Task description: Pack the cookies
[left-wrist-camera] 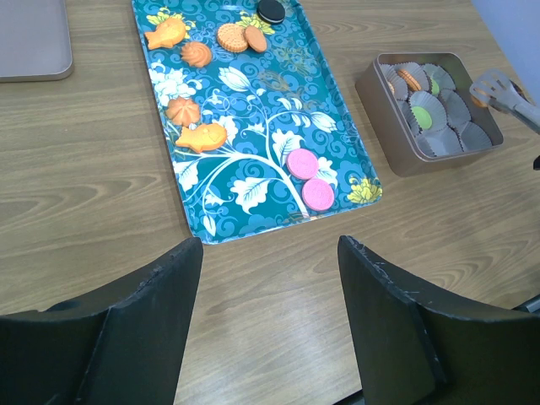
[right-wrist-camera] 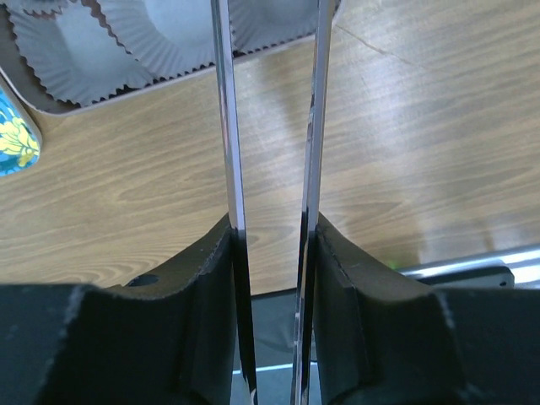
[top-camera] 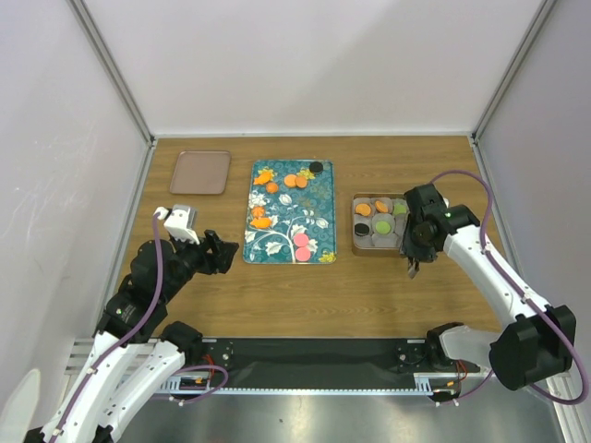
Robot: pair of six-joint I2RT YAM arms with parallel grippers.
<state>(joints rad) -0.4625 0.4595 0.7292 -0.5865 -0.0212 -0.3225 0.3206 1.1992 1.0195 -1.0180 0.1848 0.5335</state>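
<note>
Two pink cookies [left-wrist-camera: 302, 163] lie by the near edge of the teal tray [left-wrist-camera: 278, 101], and orange cookies [left-wrist-camera: 232, 37] and a black cookie [left-wrist-camera: 270, 11] sit by its far edge; more sit in the tin [left-wrist-camera: 384, 139] to the right. My left gripper [left-wrist-camera: 270, 245] hangs open and empty by the tray's near left corner. My right gripper [right-wrist-camera: 272, 232] is clamped on metal tongs [right-wrist-camera: 226, 126] by the tin's near right corner.

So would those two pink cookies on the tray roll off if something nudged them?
Probably not: the pink cookies lie flat on the tray, so they would likely slide, not roll. The tray looks glossy, so they may slip easily. They look thin, so the tongs might crack them if squeezed hard.
</note>
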